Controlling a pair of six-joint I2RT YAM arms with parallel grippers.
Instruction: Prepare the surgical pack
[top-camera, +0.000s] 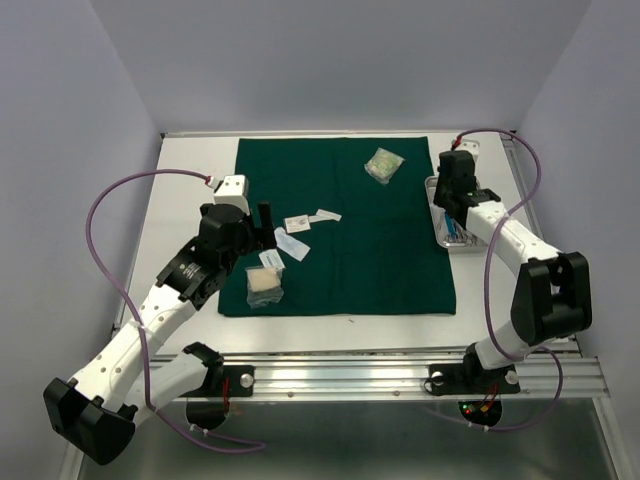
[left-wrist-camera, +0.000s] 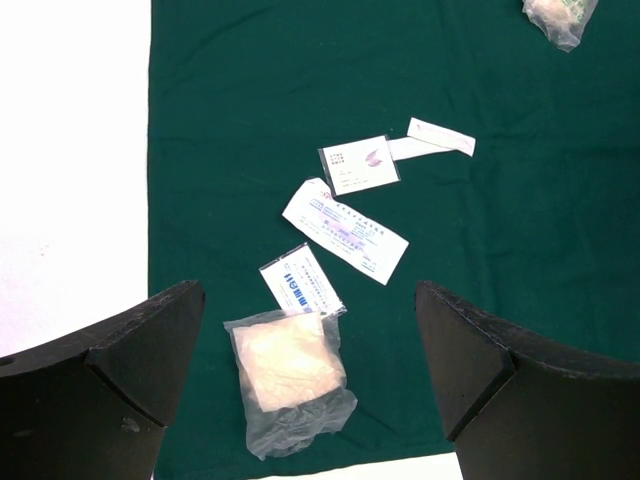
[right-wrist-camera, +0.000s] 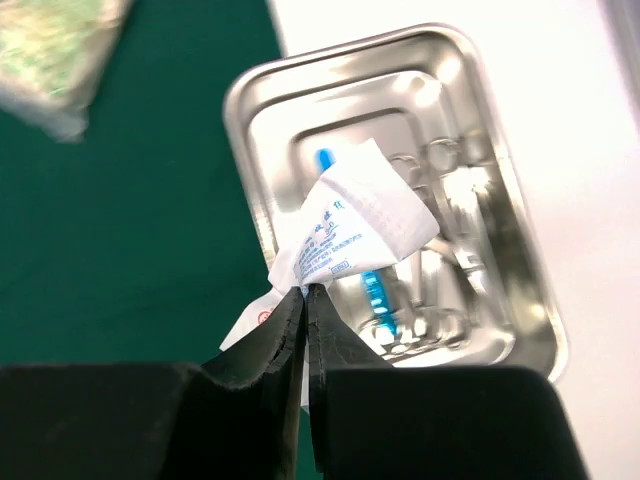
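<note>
One steel tray (right-wrist-camera: 500, 200) | holds instruments (right-wrist-camera: 440, 250); right end effector (right-wrist-camera: 305, 300) pinches packet (right-wrist-camera: 350, 225) above

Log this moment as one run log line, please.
right claw: shut on white packet | over steel tray | left claw: open

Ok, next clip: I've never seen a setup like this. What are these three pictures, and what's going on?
Two robot arms are bolted to a table's near edge. One picture looks down from above; the other two come from cameras on each wrist.

A green cloth covers the table, with several white packets and two clear bags of gauze on it. A steel tray with instruments sits beside the cloth's right edge.

The left gripper hangs above the packets, jaws wide open, holding nothing. The right gripper has its jaws pinched on a white packet above the tray.
</note>
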